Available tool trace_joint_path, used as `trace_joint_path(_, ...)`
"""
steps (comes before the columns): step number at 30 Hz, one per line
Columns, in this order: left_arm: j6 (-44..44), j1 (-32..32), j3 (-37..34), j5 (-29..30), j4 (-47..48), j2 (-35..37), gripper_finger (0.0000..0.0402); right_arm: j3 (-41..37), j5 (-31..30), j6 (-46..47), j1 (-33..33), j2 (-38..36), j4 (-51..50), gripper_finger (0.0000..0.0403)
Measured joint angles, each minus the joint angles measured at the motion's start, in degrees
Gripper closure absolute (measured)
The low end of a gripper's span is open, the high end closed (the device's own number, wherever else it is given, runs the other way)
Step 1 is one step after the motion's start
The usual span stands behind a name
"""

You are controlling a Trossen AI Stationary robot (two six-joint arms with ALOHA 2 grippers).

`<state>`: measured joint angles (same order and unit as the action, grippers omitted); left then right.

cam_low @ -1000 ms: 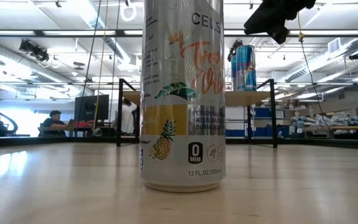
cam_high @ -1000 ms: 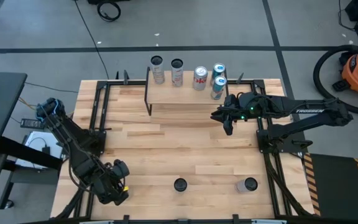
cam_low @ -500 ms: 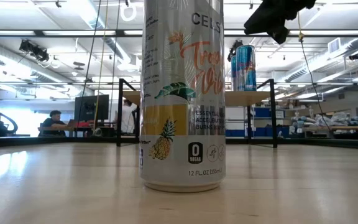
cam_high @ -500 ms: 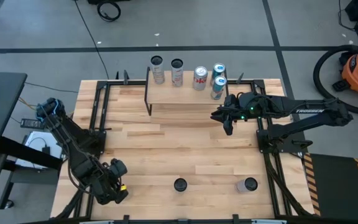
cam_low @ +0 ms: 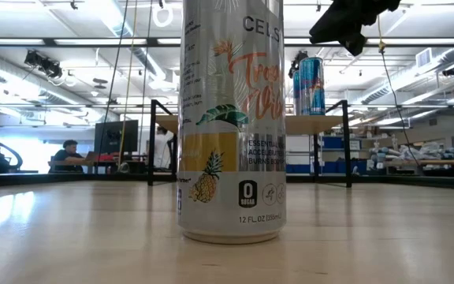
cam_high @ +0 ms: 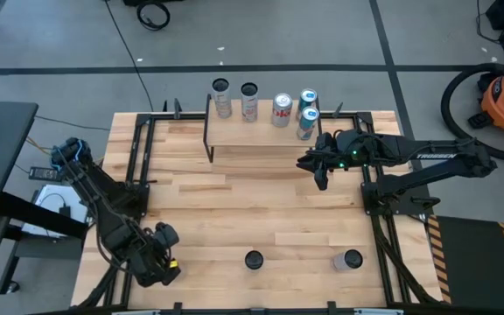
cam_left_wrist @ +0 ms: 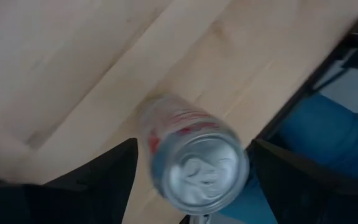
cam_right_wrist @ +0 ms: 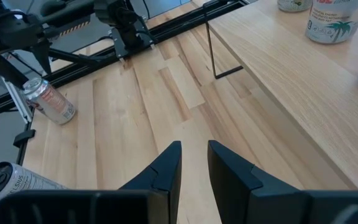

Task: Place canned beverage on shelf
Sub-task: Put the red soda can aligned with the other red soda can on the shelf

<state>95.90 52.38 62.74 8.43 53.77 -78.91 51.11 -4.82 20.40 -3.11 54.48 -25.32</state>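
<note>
The shelf (cam_high: 261, 131), a wooden plank on thin black legs, stands at the table's far edge and bears several upright cans (cam_high: 280, 110). It also shows in the right wrist view (cam_right_wrist: 303, 74). My left gripper (cam_high: 159, 260) is at the table's near left corner, shut on a red, white and silver can (cam_left_wrist: 194, 162). The right wrist view shows that can tilted (cam_right_wrist: 48, 102). My right gripper (cam_high: 320, 173) hovers empty in front of the shelf's right end, its fingers (cam_right_wrist: 169, 165) a narrow gap apart. My left gripper has the can between its two fingers (cam_left_wrist: 107, 177), one on each side of the body just below the top rim (cam_left_wrist: 160, 134). The view looks down on the can's silver top. The can is tilted; whether its bottom touches the table is not shown.
Two more cans stand upright near the table's near edge, one at the middle (cam_high: 253, 260) and one to the right (cam_high: 351, 260). The middle one fills the low view (cam_low: 231, 118). Black frame rails (cam_high: 138, 157) run along both table sides. The table's middle is bare wood (cam_high: 252, 201).
My left gripper has shifted a little toward the table's left edge with the can. My right arm has kept still.
</note>
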Motion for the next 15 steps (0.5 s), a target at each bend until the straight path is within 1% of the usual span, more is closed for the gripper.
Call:
trace_joint_path(4, 2.09, 0.0, 0.0, -1.08, 2.18, 0.0, 0.0088, 0.0, -0.01, -0.02, 0.0, 0.0, 0.0, 0.0316)
trace_joint_path(15, 3.91, 0.27, 0.0, -2.28, 1.73, -0.57, 0.0088, 0.0, 0.0, -0.01, 0.0, -0.02, 0.0, 0.0316)
